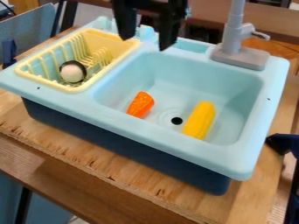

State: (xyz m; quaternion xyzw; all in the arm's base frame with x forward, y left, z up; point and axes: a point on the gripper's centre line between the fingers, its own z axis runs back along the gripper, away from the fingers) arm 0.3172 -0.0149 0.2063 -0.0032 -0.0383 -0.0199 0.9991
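"What stands on the wooden bench (111,168)?"

"A pale-blue plastic sink (146,132), with a pale-yellow ribbed rack (46,81). The black two-finger gripper (145,43) hangs over its back part, jaws apart and empty."

"And in the basin?"

"A bright-yellow, bumpy toy corn cob (199,120) beside the drain, and a short, tapering orange piece (140,104) opposite. The rack holds a round white thing with a dark edge (72,72)."

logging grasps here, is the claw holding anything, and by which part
Nothing is held: the claw hangs with its two fingers apart and nothing between them. The carrot and corn lie in the sink.
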